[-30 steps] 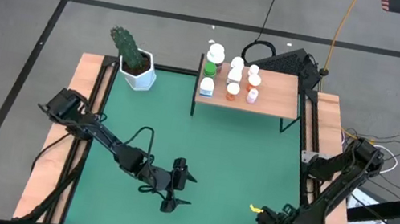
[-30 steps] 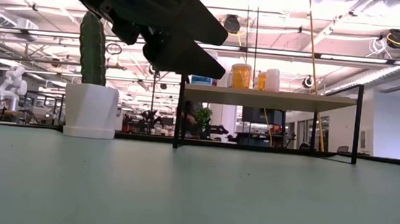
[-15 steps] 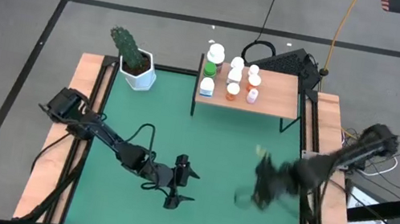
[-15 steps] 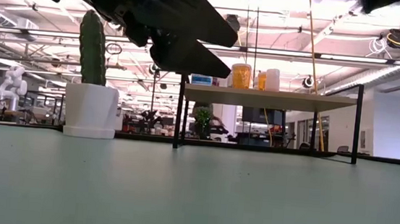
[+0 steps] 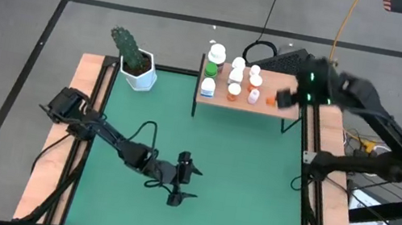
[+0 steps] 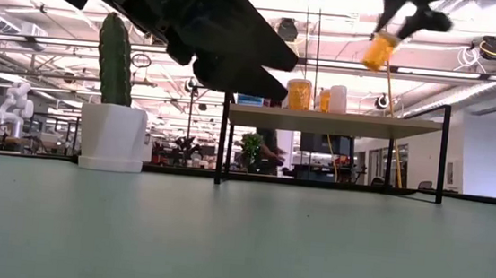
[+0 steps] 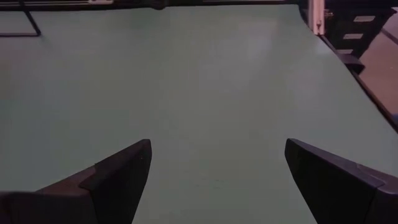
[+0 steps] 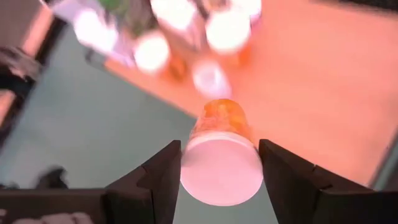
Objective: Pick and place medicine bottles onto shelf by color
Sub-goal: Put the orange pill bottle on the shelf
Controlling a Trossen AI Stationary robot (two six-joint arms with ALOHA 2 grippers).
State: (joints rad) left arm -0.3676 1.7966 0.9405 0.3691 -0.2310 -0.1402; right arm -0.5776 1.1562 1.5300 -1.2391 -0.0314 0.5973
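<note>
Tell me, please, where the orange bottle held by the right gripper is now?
The orange bottle hangs in the right gripper above the shelf, right of the standing bottles.

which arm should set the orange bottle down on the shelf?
Right. Its gripper is shut on the orange bottle above the shelf. The left gripper is open and empty over the mat, away from the shelf.

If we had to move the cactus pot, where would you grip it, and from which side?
Probably the white pot by two opposite walls, coming in level from the mat side. The tall cactus fills the space above the pot, so a top-down approach would likely hit it, and the pot's flat faces suit two fingers.
</note>
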